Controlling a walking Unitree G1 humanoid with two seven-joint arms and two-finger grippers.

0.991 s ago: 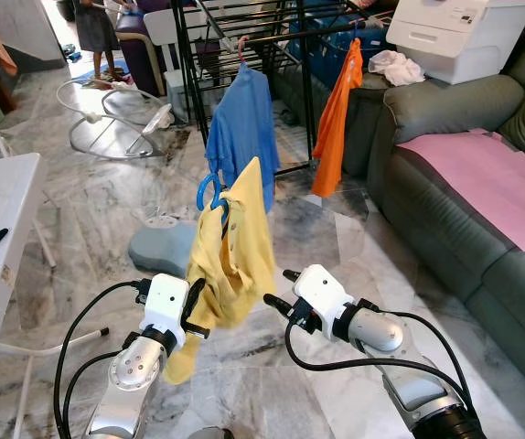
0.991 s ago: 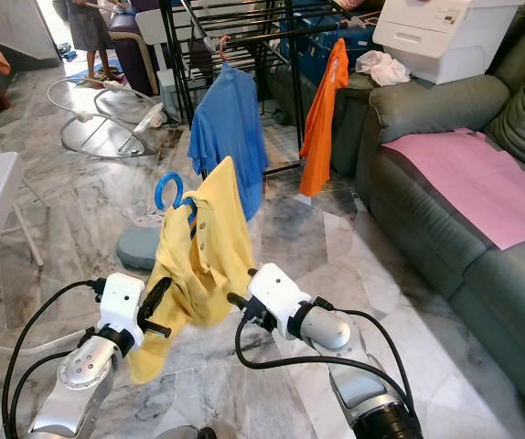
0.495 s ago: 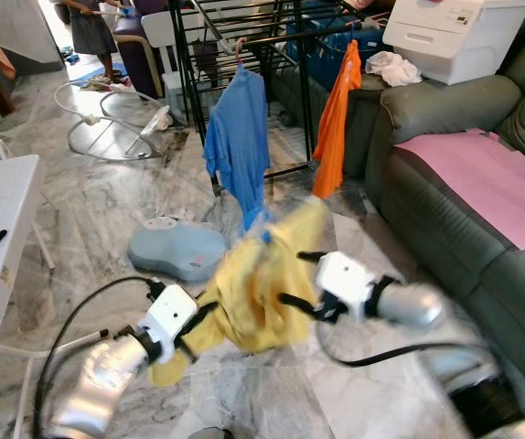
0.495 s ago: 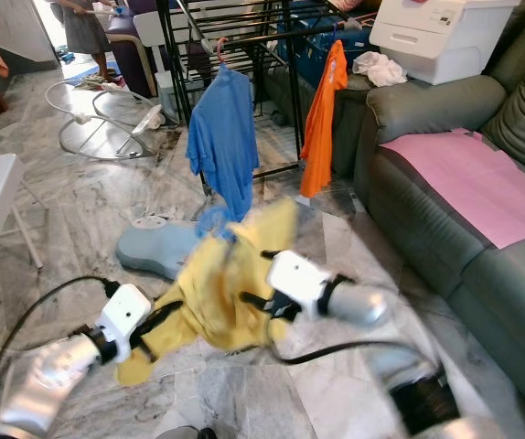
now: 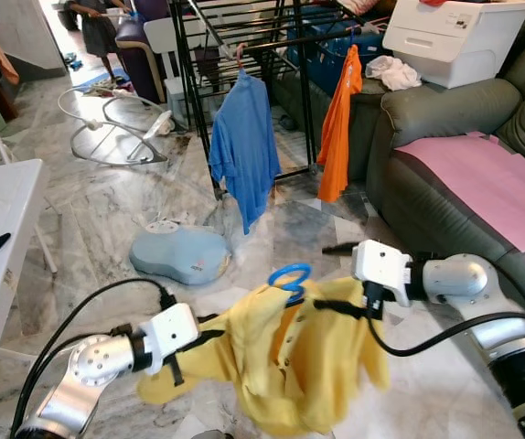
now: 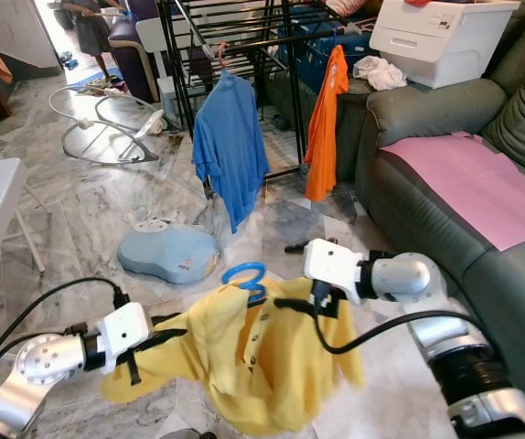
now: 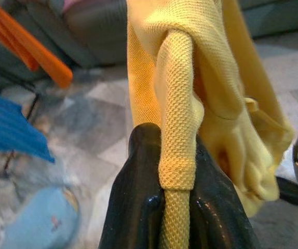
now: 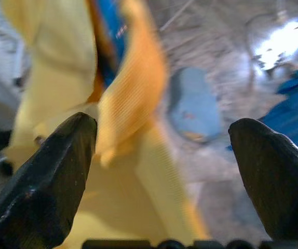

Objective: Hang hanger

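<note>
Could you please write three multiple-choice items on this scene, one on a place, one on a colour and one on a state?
1. Where does the blue shirt hang?
A. on the black drying rack
B. on the sofa
C. on the white table

2. What colour is the hanger hook sticking out of the yellow shirt?
A. red
B. blue
C. black

3. How are the left gripper's jaws?
A. wide open, holding nothing
B. shut on the hanger hook
C. shut on the yellow shirt

Answers: 1 A, it hangs from a rack bar beside the orange shirt. 2 B, a blue loop rises from the collar. 3 C, the left wrist view shows yellow fabric pinched between them.
</note>
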